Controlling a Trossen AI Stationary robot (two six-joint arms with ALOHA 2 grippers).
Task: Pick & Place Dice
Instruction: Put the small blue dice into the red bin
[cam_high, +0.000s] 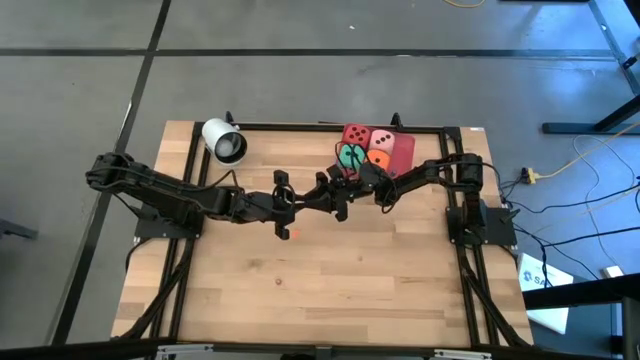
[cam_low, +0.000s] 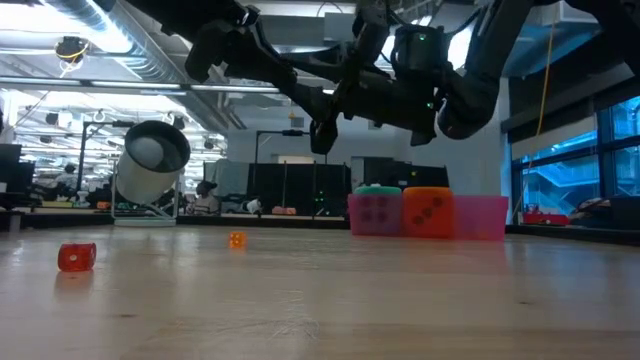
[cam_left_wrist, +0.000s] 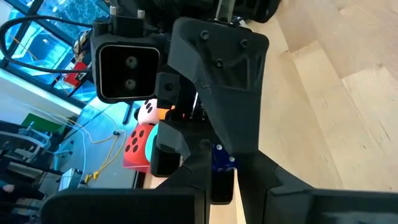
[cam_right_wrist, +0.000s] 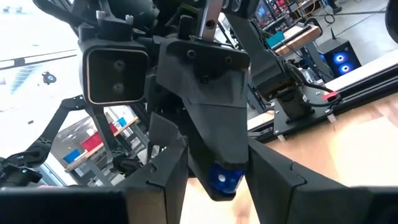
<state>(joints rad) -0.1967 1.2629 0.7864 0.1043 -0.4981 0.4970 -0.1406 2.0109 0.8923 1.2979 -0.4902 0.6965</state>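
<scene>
Above the middle of the wooden table (cam_high: 330, 290), the left gripper (cam_high: 303, 201) and right gripper (cam_high: 368, 183) meet tip to tip just beside the red tray (cam_high: 405, 152), where the red die (cam_high: 355, 133), pink die (cam_high: 381, 139), green die (cam_high: 350, 155) and orange die (cam_high: 378, 158) sit packed together. Only the wrist views show a small blue piece (cam_right_wrist: 224, 177) clenched at the left gripper's tip, with the right gripper's fingers (cam_right_wrist: 168, 180) parted on either side of it. The low view picks out a tiny red die (cam_low: 77, 257) and a tiny orange one (cam_low: 236, 240) on the boards, well apart from the tray and nearer the white cylinder (cam_low: 150, 165).
</scene>
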